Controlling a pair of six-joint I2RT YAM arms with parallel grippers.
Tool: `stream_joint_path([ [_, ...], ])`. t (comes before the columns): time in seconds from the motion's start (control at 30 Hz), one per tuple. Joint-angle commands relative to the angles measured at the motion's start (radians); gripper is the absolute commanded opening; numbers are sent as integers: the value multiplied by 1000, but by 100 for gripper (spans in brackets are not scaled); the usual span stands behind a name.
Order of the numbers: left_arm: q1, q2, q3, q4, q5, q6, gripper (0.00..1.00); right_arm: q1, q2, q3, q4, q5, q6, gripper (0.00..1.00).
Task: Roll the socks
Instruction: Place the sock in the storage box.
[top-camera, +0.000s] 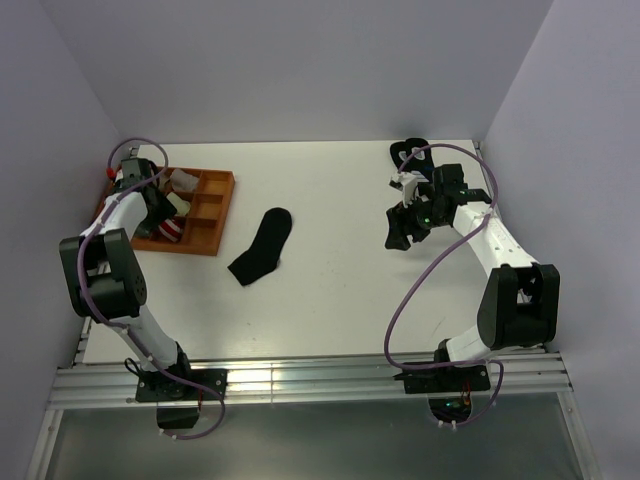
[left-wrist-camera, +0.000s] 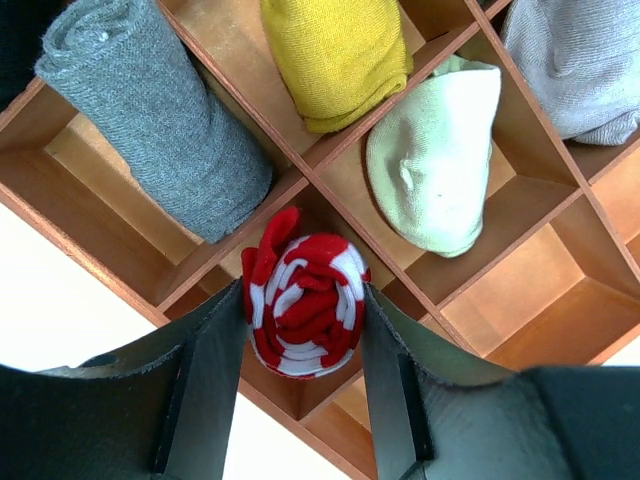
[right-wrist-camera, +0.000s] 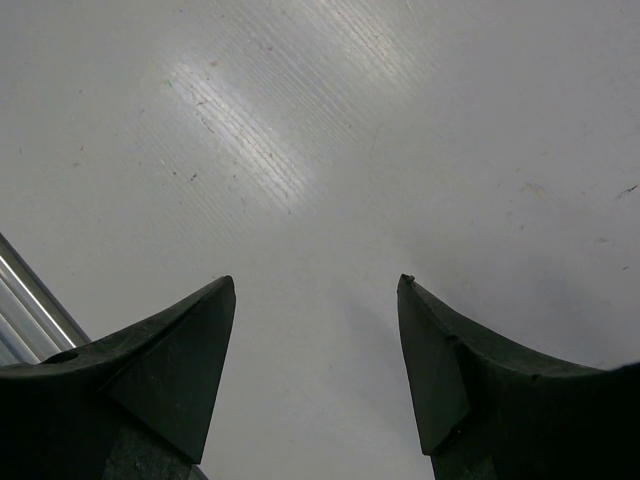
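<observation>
Left gripper (left-wrist-camera: 303, 290) is down in the tray (top-camera: 226, 212) at the far left of the table (top-camera: 340, 290). Its two fingers (left-wrist-camera: 215, 380) flank the rolled red-and-white sock (left-wrist-camera: 305, 305), one on each side, touching or just beside the fabric. Can't tell if it is clamped or let go.

The roll stands on end in a near compartment of the tray. It looks seated inside the dividers, though its base is hidden. A loose red flap sticks out at the upper left of the roll in the wrist view.

Neighbour compartments hold a grey roll (left-wrist-camera: 160, 110), a yellow roll (left-wrist-camera: 335, 55) and a pale roll (left-wrist-camera: 435, 160), all apart from the striped one.

Right gripper (right-wrist-camera: 315, 285) is spread wide and holds nothing, with only bare table under it, on the right side.

The black sock (top-camera: 263, 246) lies flat and unrolled mid-table, just right of the tray. So the task looks about half done.

Step in hand, as judged: drop off the striped roll.
- Open the jaws until both pads are clearly off the fabric before any lift.
- Go straight up, with no sideways drag, or a pad may catch the flap and pull the roll loose or out of its slot.
- Keep clear of the divider walls and the grey roll next door.
- If the roll tips, it may unwind.

The black sock would come next. It needs flattening, then rolling, likely from one end.
</observation>
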Motion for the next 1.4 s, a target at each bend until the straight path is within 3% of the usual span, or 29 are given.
stream_joint_path([
  [0.0,-6,-28,-5,2,-17,-2,52,-6,-19,-4,24,11,-7,73],
  [0.13,-6,3,-11,15,-6,-9,48,-6,-22,-5,24,20,-11,73],
  [0.37,-6,59,-26,41,0,-18,18,-8,-15,-4,18,23,-13,73],
  [0.63,-5,163,27,19,26,-7,7,-6,-4,-7,14,23,-22,72],
  [0.67,-5,177,39,-1,34,-4,1,-8,-2,-7,15,23,-25,72],
  [1.07,0,268,110,-77,164,67,0,-6,16,-15,7,17,-43,70],
  [1.37,8,164,85,-74,330,80,0,-8,-1,-15,4,20,-46,69],
])
